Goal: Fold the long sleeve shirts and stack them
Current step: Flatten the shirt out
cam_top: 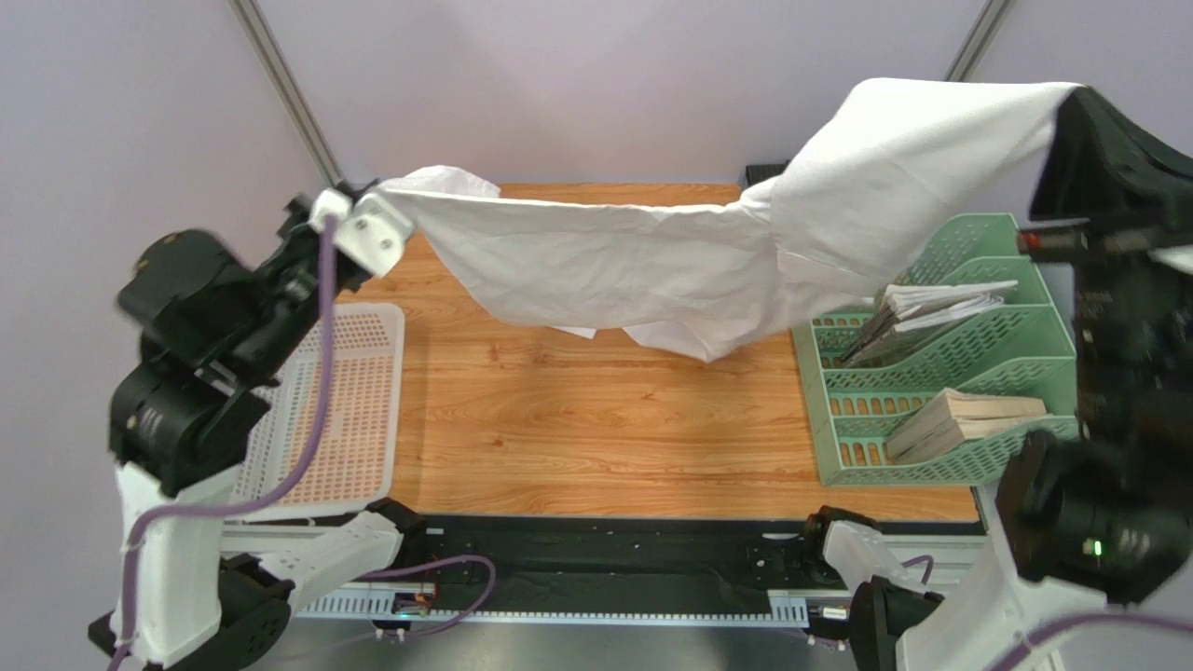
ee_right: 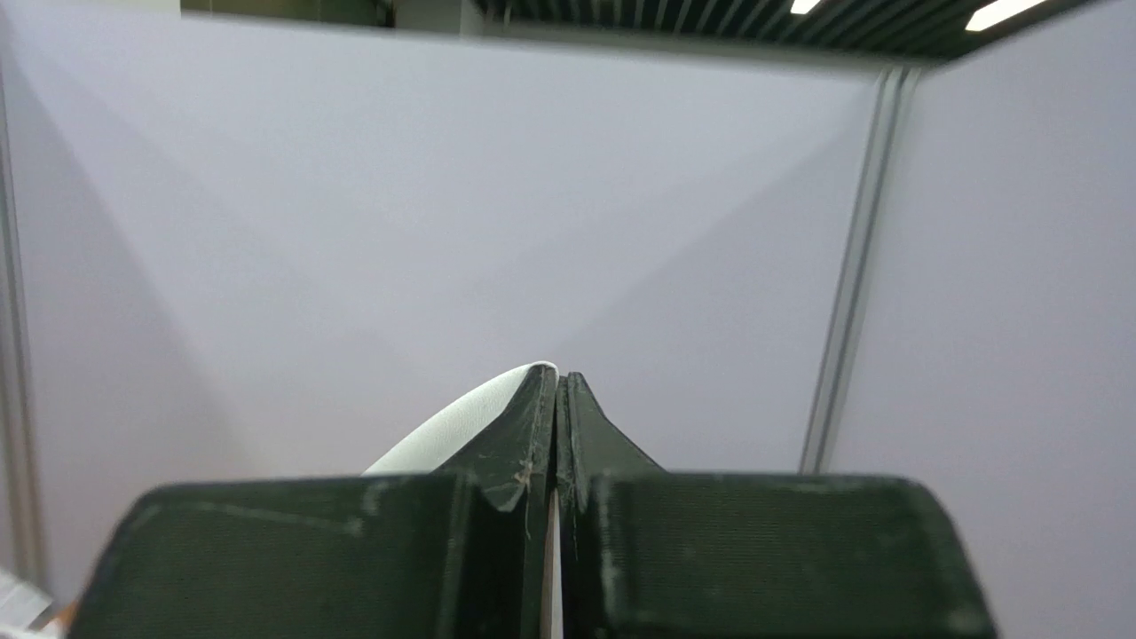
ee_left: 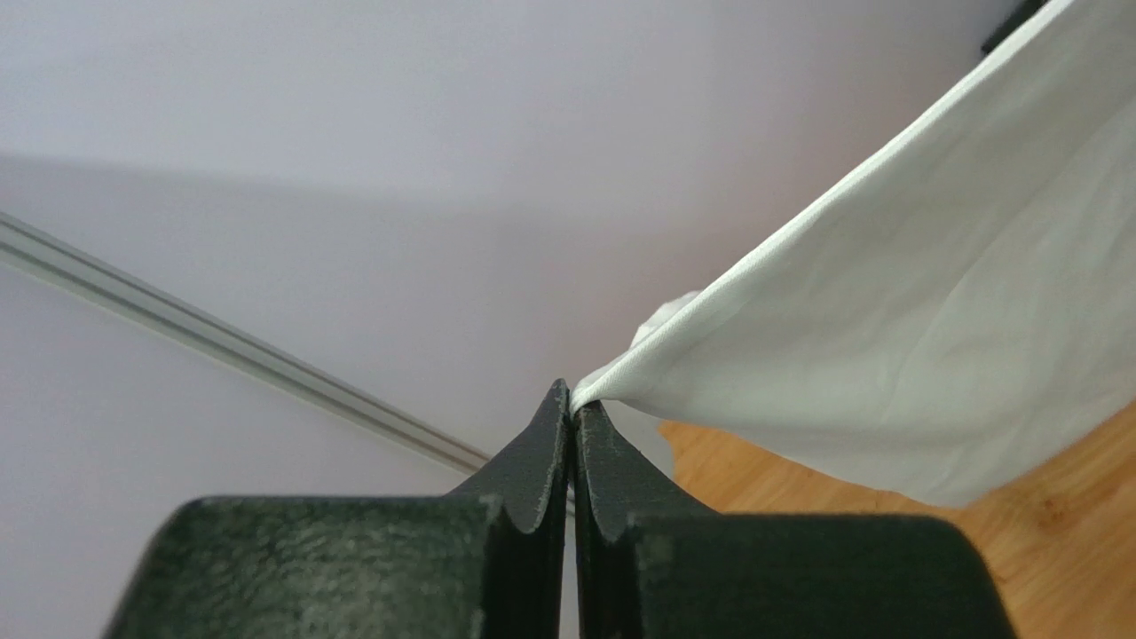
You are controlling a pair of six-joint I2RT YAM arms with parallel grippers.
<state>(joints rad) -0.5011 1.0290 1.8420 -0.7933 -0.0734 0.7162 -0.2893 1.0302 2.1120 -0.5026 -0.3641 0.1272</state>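
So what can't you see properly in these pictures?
- White shirt: top view, hanging bunched, so folds hide collar, buttons and sleeves.
- Right hand: top view, partly cut off by the picture's right edge; its wrist view shows only a cloth sliver.
- White mesh basket: top view, partly behind the left arm.
- Papers in the green tray: top view, too small to read.

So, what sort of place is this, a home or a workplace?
Probably a robot lab or test cell, not a home: plain partition walls with metal posts stand behind the wooden table, the left arm and right arm are mounted at its near edge, and a green file rack holds papers.
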